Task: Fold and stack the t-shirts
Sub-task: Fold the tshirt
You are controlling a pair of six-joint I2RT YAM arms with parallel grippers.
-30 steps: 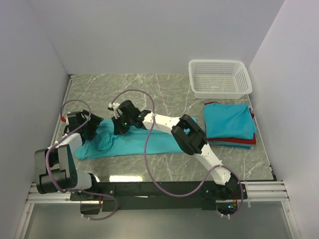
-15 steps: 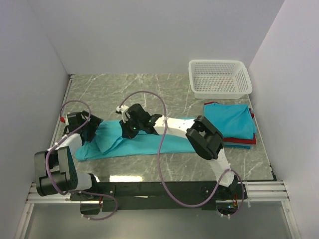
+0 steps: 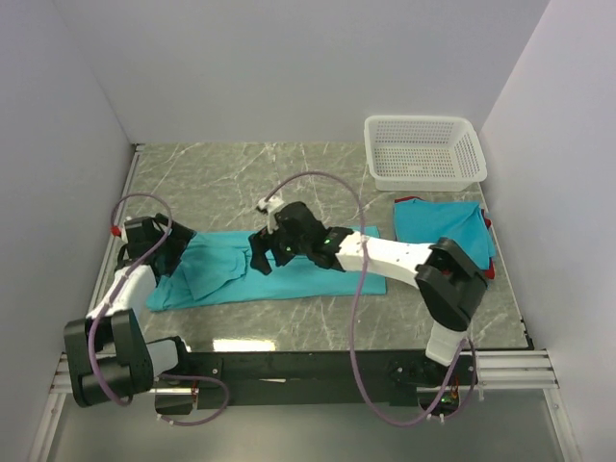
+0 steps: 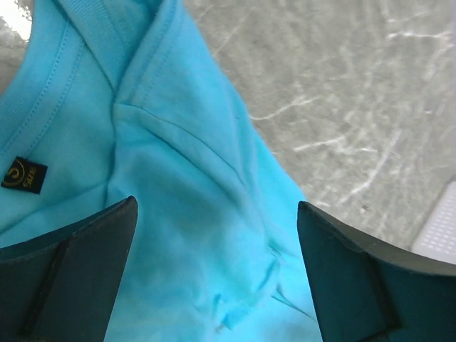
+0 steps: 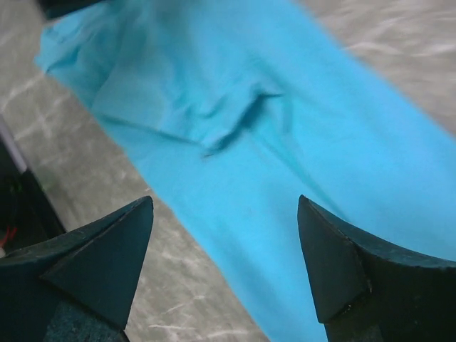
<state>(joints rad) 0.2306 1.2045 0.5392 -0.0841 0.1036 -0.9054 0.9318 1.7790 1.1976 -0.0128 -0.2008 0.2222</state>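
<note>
At the near edge of the bench we find the two arm bases, and both arms lean out over the marble. The left arm runs up the left side. The right arm stretches from the near right corner diagonally leftward to the middle.

Just beyond the bare near strip lies a teal t-shirt, spread in a long band from left to centre-right, with a rumpled, doubled-over patch toward its left end. The left gripper sits over that left end with its fingers spread wide. Between them we see the collar, a small black label and creased cloth, and nothing is pinched.

The right gripper hangs over the middle of the same shirt, near the rumpled patch. Its fingers are likewise held well apart, with wrinkled teal fabric below. The tips do not touch the cloth.

Farther right, near the spread shirt's right end, a stack of folded t-shirts rests on the bench. It is teal on top, with a red shirt peeking out at its right edge, and the right arm's elbow hides its near corner. At the far right corner stands a white mesh basket, just beyond the stack.
</note>
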